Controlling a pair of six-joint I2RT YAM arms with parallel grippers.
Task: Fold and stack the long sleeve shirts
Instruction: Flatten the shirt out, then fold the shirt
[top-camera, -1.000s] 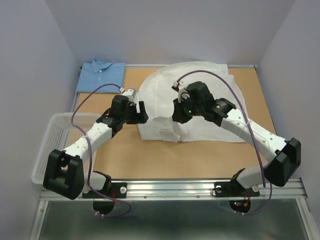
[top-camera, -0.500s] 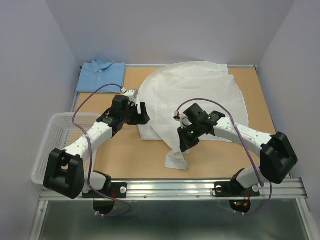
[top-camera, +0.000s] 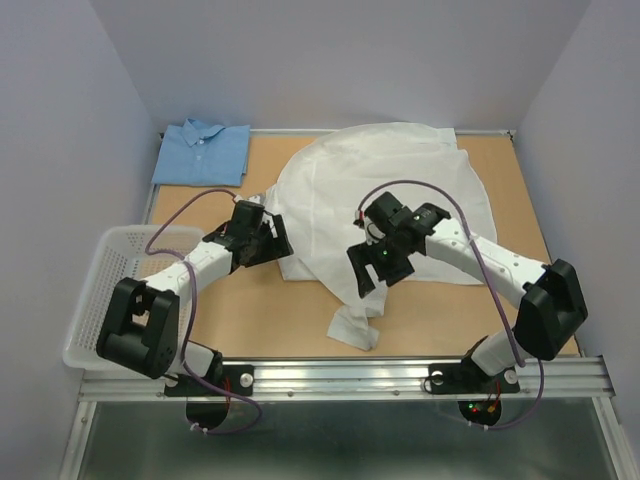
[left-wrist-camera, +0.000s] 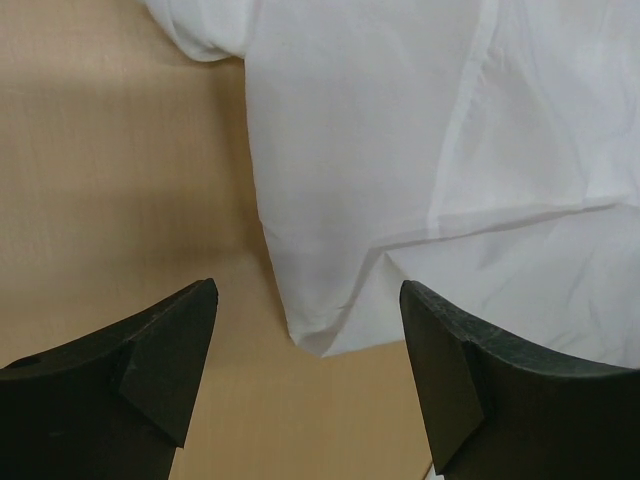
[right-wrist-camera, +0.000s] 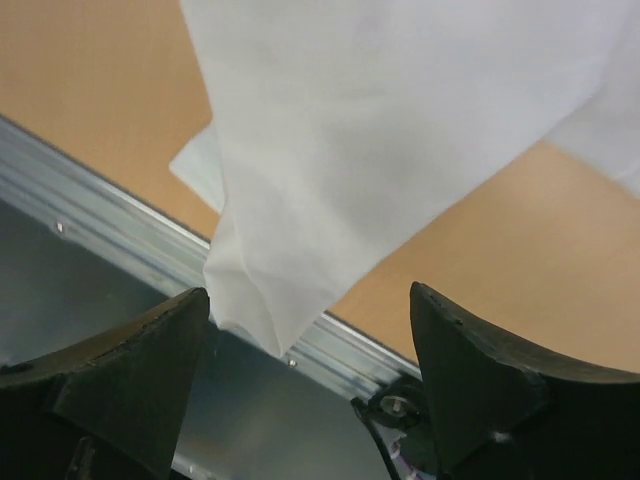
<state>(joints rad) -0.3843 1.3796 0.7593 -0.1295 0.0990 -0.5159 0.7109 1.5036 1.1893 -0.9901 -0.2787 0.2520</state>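
The white long sleeve shirt (top-camera: 385, 190) lies spread over the middle and right of the table. One of its sleeves (top-camera: 352, 322) trails toward the near edge. My right gripper (top-camera: 375, 275) hovers open above that sleeve. In the right wrist view the loose sleeve (right-wrist-camera: 330, 170) hangs ahead of the wide-apart jaws of the right gripper (right-wrist-camera: 310, 375), which hold nothing. My left gripper (top-camera: 274, 240) stands open at the shirt's lower left corner (left-wrist-camera: 318, 335), and the left gripper (left-wrist-camera: 305, 385) does not touch it. The light blue shirt (top-camera: 203, 152) lies folded at the far left corner.
A white mesh basket (top-camera: 100, 290) sits off the table's left side beside my left arm. The metal rail (top-camera: 400, 372) runs along the near edge, just below the sleeve's end. Walls close in the back and both sides.
My right gripper pulled the sleeve out toward the near edge, then opened and let it go. The left gripper dropped slightly nearer the shirt's corner.
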